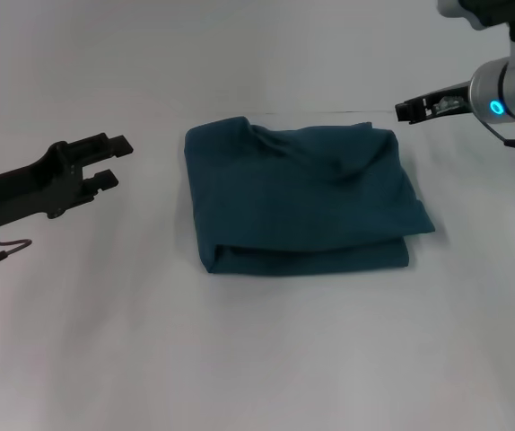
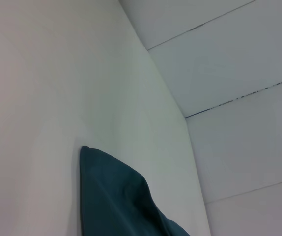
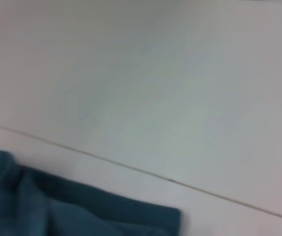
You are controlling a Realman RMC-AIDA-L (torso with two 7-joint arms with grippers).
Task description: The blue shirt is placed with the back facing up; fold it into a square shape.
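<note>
Lying at the centre of the head view, the blue shirt (image 1: 302, 197) sits folded into a rough square on the white desk (image 1: 257, 359), its layered edges showing along the lower side and one corner sticking out at the right. At the left edge, the left pincer (image 1: 111, 162) hangs beside the shirt and apart from it, fingers spread with a gap between them, holding nothing. In the upper right, the right pincer (image 1: 405, 111) hovers just off the shirt's far right corner; whether its fingers are spread or pressed together I cannot tell.

From the left wrist view, a corner of the blue shirt (image 2: 116, 201) fills the lower middle, resting on the desk (image 2: 42, 98).

From the right wrist view, the shirt's edge (image 3: 72, 211) runs along the lower left, flat on the desk (image 3: 229, 216).
</note>
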